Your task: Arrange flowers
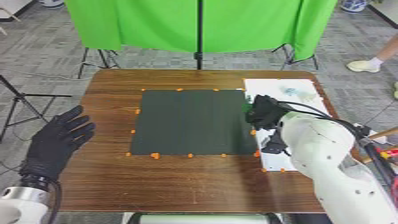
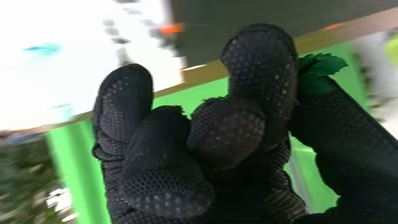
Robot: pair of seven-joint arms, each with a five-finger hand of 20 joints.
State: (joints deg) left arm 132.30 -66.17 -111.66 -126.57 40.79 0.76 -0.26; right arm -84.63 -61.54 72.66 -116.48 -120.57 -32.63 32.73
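Note:
In the head view my right hand (image 1: 264,112) is over the border between the dark mat (image 1: 182,122) and the white sheet (image 1: 277,162). A small green leaf (image 1: 249,99) shows beside its fingers. The right wrist view shows my right hand (image 2: 258,65) pinching the jagged green leaf (image 2: 324,65) between thumb and one finger; other fingers are curled. Whether a stem or flower hangs from the leaf is hidden by the glove. My left hand (image 1: 60,140) stays off the table's left edge with straight fingers.
Orange markers (image 1: 155,155) line the mat on the brown table (image 1: 187,187). A pale blue-green patch (image 1: 300,93) lies on the sheet's far part. Red and yellow items (image 1: 389,152) stand off the table's right side. Behind hangs a green cloth (image 1: 151,25) on stands.

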